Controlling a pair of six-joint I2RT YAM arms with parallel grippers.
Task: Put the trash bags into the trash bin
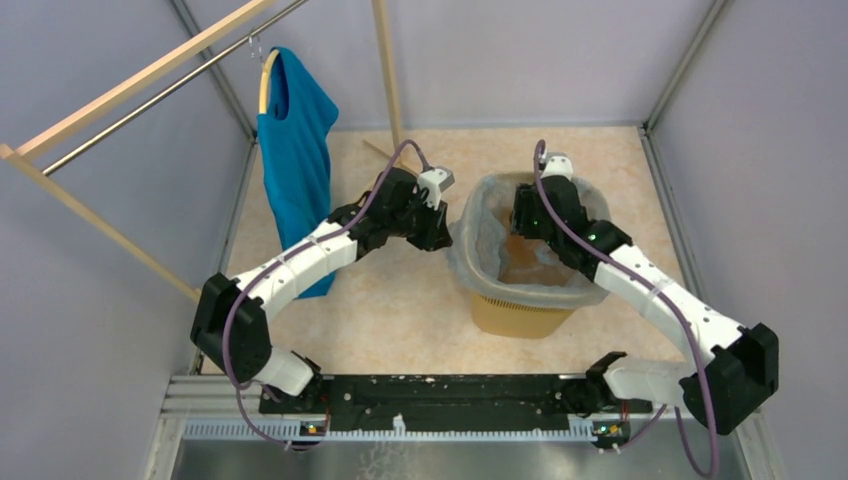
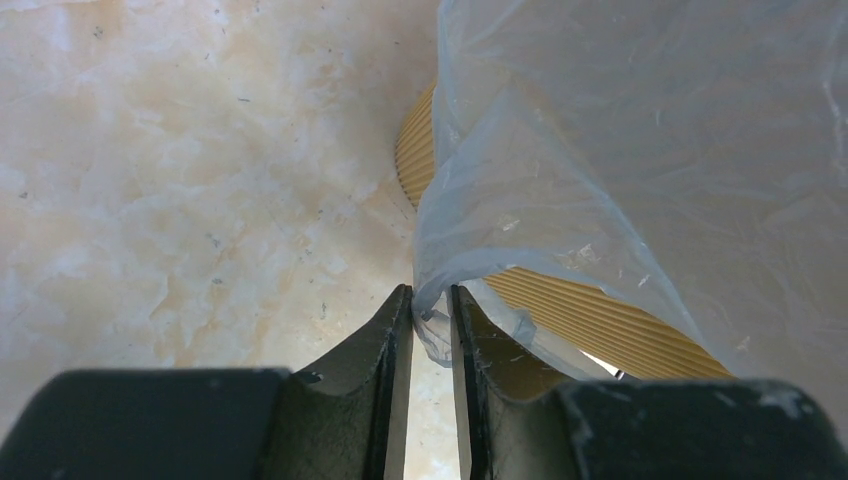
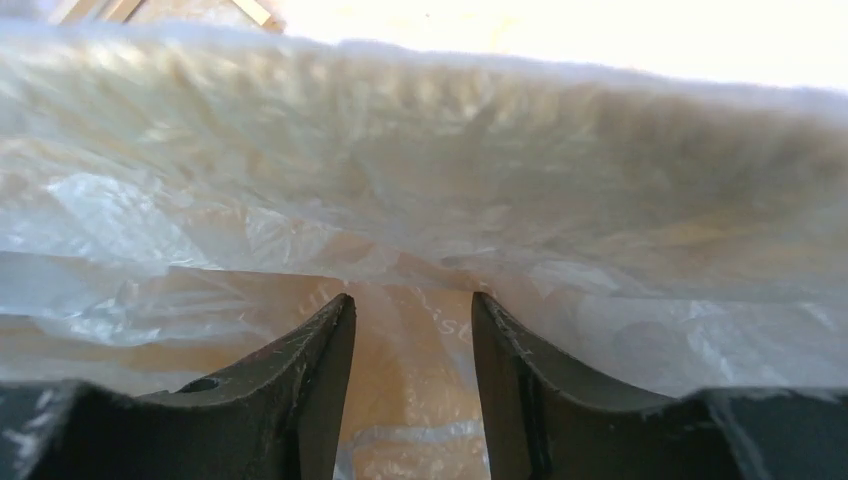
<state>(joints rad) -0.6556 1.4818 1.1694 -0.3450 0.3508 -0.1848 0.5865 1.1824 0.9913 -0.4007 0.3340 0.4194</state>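
Observation:
The yellow-orange trash bin (image 1: 520, 315) stands right of centre on the table. The translucent pale blue-grey trash bag (image 1: 470, 255) lines it and folds over its rim. My left gripper (image 1: 440, 232) is at the bin's left outer side, shut on a pinch of the bag's edge (image 2: 432, 318); the bin's ribbed wall (image 2: 590, 315) shows under the plastic (image 2: 640, 150). My right gripper (image 1: 525, 215) is inside the bin near its far wall, open and empty, with bag plastic (image 3: 420, 200) all around its fingers (image 3: 325, 350).
A teal-blue shirt (image 1: 295, 150) hangs on a hanger from a wooden rack (image 1: 110, 95) at the back left. Grey walls enclose the beige marbled tabletop (image 1: 390, 310). A wooden post (image 1: 388, 70) stands at the back centre.

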